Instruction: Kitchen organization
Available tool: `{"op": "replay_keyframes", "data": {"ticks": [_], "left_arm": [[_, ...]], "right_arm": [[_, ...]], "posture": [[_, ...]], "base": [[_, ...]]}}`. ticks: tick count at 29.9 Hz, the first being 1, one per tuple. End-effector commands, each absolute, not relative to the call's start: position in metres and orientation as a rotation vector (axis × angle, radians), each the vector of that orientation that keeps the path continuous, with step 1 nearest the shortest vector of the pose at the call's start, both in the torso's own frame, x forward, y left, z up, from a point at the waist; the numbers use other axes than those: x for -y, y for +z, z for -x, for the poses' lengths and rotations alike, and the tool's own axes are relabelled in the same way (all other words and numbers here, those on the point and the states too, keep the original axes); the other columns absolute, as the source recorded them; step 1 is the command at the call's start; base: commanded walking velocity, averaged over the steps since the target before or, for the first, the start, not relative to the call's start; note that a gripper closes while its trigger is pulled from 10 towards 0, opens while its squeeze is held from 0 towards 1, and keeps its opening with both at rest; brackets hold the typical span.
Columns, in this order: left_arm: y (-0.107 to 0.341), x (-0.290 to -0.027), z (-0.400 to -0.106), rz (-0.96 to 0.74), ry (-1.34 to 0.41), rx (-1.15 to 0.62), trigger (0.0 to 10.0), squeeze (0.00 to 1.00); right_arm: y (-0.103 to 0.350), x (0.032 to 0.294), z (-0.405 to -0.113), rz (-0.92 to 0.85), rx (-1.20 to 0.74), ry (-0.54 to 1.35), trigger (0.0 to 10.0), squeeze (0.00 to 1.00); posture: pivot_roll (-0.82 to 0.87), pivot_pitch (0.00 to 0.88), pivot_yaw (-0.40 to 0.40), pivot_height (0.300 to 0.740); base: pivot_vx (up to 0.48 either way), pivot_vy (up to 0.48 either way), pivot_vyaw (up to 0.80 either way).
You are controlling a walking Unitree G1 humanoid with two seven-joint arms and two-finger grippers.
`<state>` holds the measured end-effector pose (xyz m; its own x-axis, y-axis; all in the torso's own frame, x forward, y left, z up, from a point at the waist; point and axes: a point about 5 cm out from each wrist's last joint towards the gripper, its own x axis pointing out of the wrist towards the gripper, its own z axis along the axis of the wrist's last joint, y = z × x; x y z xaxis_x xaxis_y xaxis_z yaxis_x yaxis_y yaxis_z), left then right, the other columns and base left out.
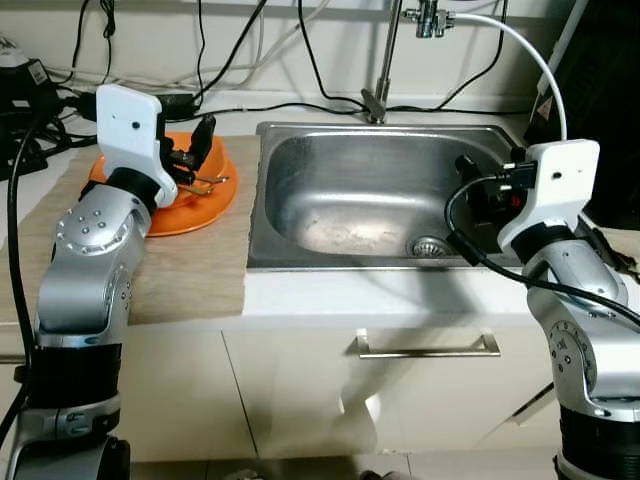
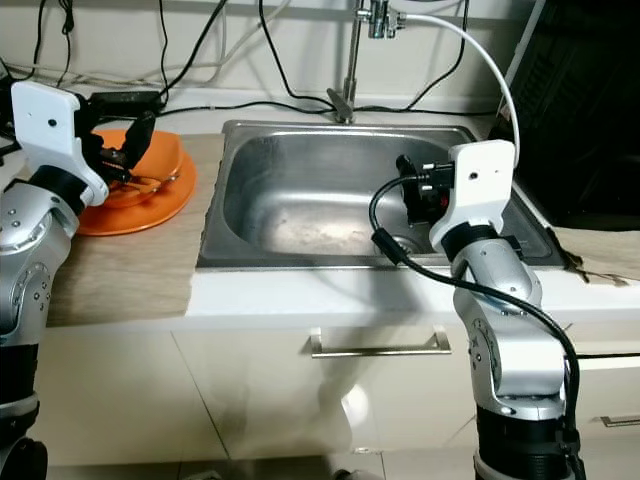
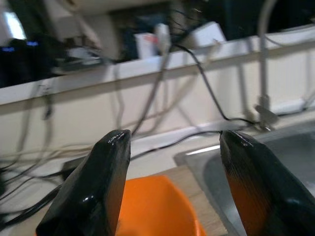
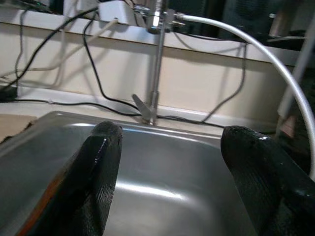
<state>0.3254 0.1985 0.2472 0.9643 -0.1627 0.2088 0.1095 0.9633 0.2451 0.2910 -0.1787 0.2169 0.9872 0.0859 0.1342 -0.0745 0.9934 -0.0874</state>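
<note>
On the counter to the left of the steel sink (image 1: 300,240), an orange plate (image 1: 205,200) sits on a beige mat (image 1: 190,270), and the left gripper (image 1: 192,152) hangs just over the plate with its black fingers spread and nothing between them. From the head views there is something thin and yellowish lying in the plate under those fingers, a utensil (image 1: 208,183) perhaps, though it is too small to name surely; its long axis seems to run roughly across the plate toward the sink. The left wrist view shows none of that: between its two parted fingertips (image 3: 106,177) you get the plate's orange rim, the sink's corner, and a back wall draped with cables (image 3: 206,88).

The right gripper (image 2: 412,190) is held above the right half of the sink basin, also spread and empty. Its wrist view looks along the basin to the tap (image 4: 156,59) and a white hose (image 4: 256,54) arching away from it, which the head views catch only at the top edge. Below the counter is a cupboard with a metal handle (image 1: 428,347).
</note>
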Motion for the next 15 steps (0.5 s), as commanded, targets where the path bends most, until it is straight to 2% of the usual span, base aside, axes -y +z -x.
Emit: {"op": "replay_keyframes", "data": {"ticks": [1,8,15], "left_arm": [[0.2393,-0.2012,-0.3266,-0.222,-0.1,0.188,10.0,0.0],[0.2372,-0.1963,-0.327,-0.184,-0.102,0.204,10.0,0.0],[0.2369,-0.1984,-0.3274,-0.182,-0.056,0.216,10.0,0.0]], "right_arm": [[0.2171,0.1774,-0.2951,0.072,0.131,0.07,10.0,0.0],[0.2143,0.17,-0.2968,0.045,0.123,0.112,10.0,0.0],[0.217,0.1765,-0.2981,0.038,0.139,0.069,10.0,0.0]], "posture": [[0.02,0.0,-0.024,0.74],[0.01,0.0,-0.026,0.74],[0.01,0.0,-0.027,0.74]], "base": [[0.0,0.0,0.0],[0.0,0.0,0.0],[0.0,0.0,0.0]]}}
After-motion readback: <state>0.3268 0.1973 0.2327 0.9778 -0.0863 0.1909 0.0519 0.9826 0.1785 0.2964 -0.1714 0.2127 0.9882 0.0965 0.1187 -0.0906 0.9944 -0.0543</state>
